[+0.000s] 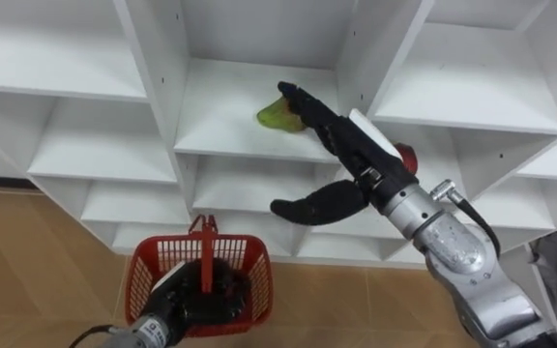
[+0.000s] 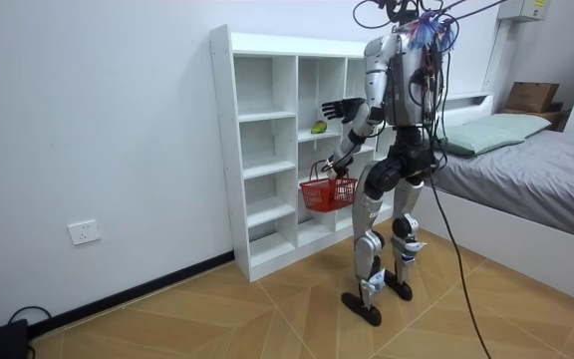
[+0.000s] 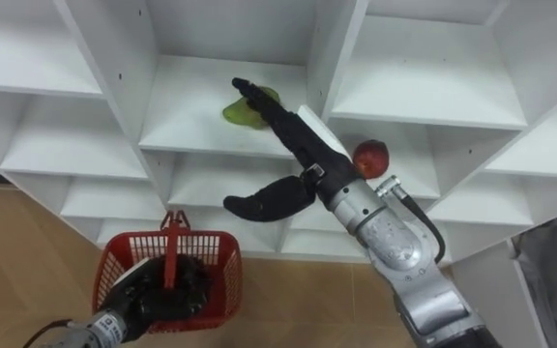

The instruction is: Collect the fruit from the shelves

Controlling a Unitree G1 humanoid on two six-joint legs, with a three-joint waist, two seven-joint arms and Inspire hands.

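While the left hand (image 3: 153,290) clutches the red basket (image 3: 219,249) below the green fruit (image 3: 243,109), the right hand (image 3: 309,166), flat-open and empty, points its fingertips straight at it.

The right arm reached from 4 o'clock up toward 11 o'clock, wrist straight. The right hand (image 1: 344,137) was stretched flat, fingers straight, thumb spread toward 8 o'clock. At 7 o'clock the left hand (image 1: 175,302) sat low, fingers curled round the basket handle (image 1: 204,244).
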